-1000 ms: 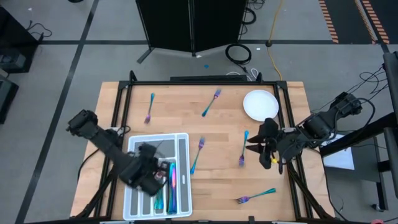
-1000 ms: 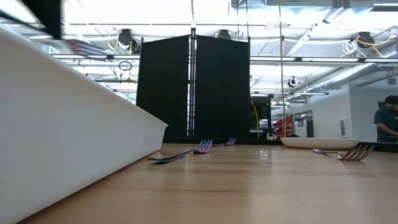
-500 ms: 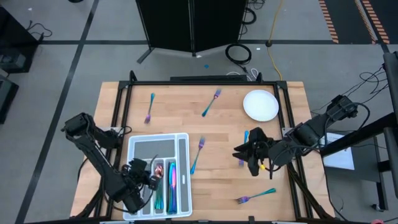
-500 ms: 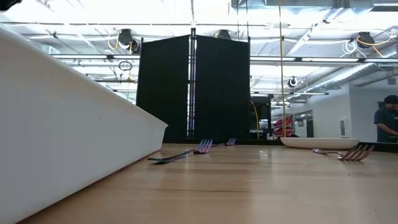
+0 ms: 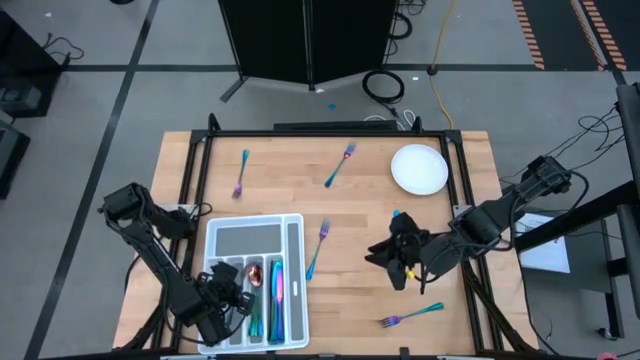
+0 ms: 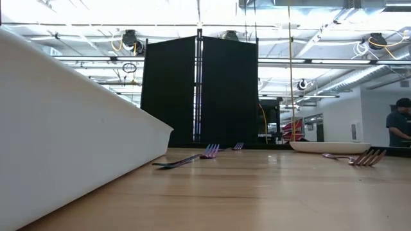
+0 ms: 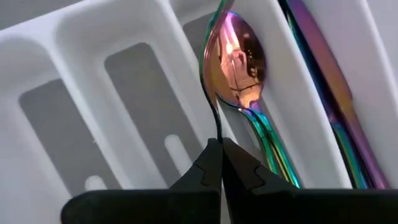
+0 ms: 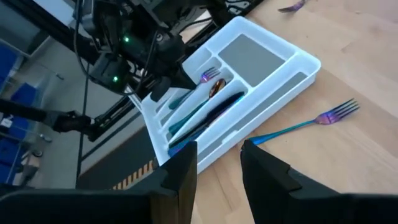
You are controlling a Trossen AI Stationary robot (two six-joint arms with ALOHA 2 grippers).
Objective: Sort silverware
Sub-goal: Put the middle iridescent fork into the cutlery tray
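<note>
My left gripper (image 7: 219, 142) is low over the near left part of the white tray (image 5: 292, 232) and is shut on a slim fork (image 7: 213, 93), seen edge-on. The fork's purple tines (image 8: 208, 75) are beside a coppery spoon (image 7: 239, 59) that lies in a tray compartment with other silverware (image 5: 274, 295). My right gripper (image 5: 393, 268) hangs open above the table's right half, with nothing between its fingers. It covers most of a blue fork (image 5: 397, 214). More forks lie flat on the table (image 5: 241, 172) (image 5: 340, 165) (image 5: 317, 248) (image 5: 410, 315). My left gripper pinches the fork's handle (image 7: 217, 132) between its two fingertips, coming steeply from above. The fork runs on from the fingers along the tray compartment, on edge. Whether its tines rest on the tray I cannot tell.
A round white plate (image 5: 419, 169) sits at the far right of the table. In the low view the tray's wall (image 6: 64, 135) fills the left side. A person (image 6: 399, 122) stands in the room beyond the table.
My left gripper has dropped lower and gone toward the tray's near left corner with the fork, staying shut. My right gripper has gone toward the table's left and a little nearer, rolling its wrist, and now covers the blue fork.
</note>
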